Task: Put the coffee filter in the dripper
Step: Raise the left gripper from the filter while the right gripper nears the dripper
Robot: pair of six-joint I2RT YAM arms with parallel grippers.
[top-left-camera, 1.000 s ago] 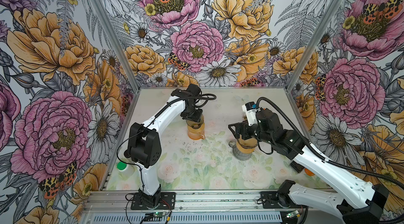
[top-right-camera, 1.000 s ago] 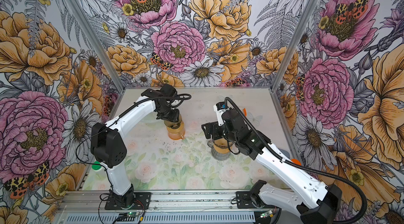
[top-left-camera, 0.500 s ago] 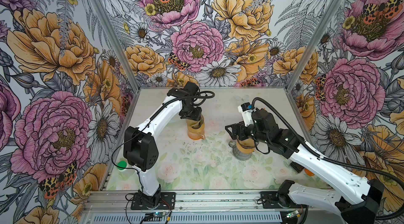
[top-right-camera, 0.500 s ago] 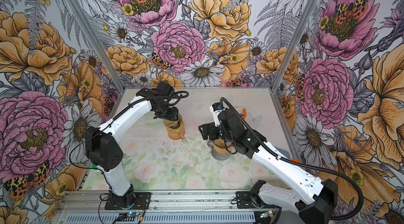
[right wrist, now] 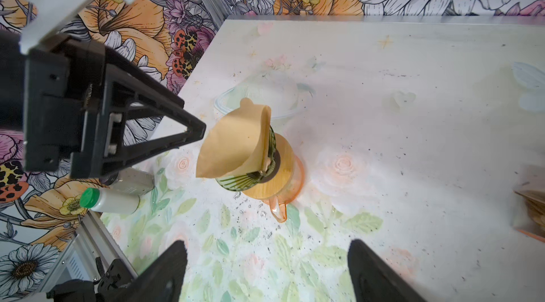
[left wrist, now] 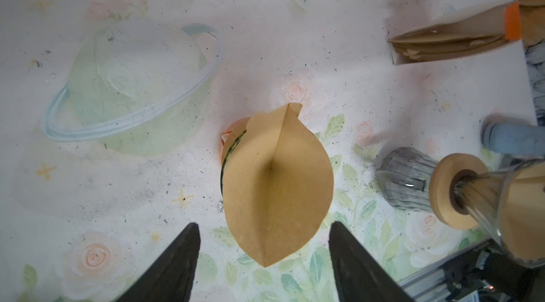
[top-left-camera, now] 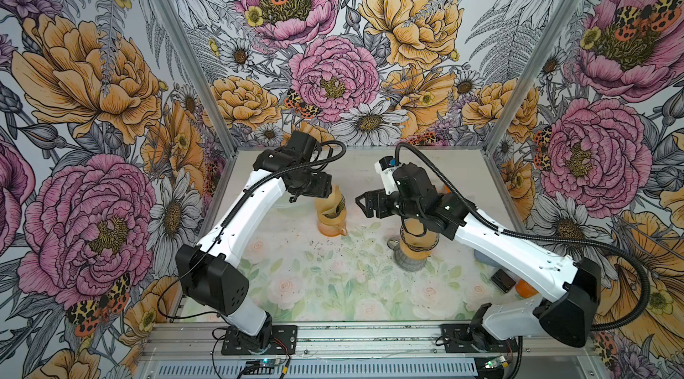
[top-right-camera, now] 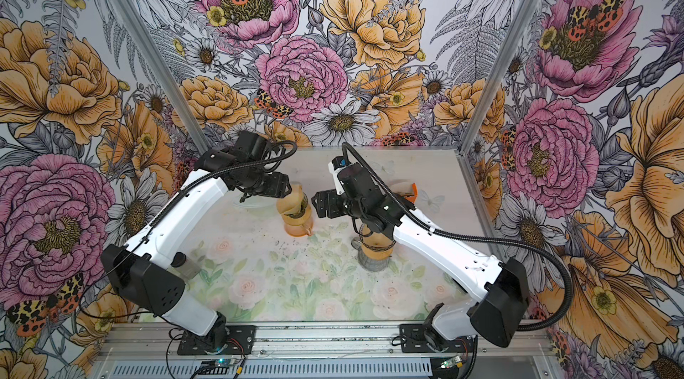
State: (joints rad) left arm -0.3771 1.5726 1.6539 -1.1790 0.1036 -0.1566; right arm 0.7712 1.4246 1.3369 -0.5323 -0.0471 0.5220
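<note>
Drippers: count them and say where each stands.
2. A green dripper sits on the orange carafe mid-table, paper filter in it; a clear dripper sits on the grey glass vessel under the right arm. Others may hide behind arms.

Coffee filter (left wrist: pixel 277 185) stands in dripper (right wrist: pixel 236 181), dripper on carafe (top-left-camera: pixel 330 229), on bench (top-left-camera: pixel 333 284). From carafe: second dripper stack (top-left-camera: pixel 414 247) at 4 o'clock, filter pack (left wrist: pixel 451 38) at 2, bottle (right wrist: pixel 115 200) at 8.

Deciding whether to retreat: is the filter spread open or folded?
Largely spread open: the coffee filter stands high in the dripper, creased down its middle.
</note>
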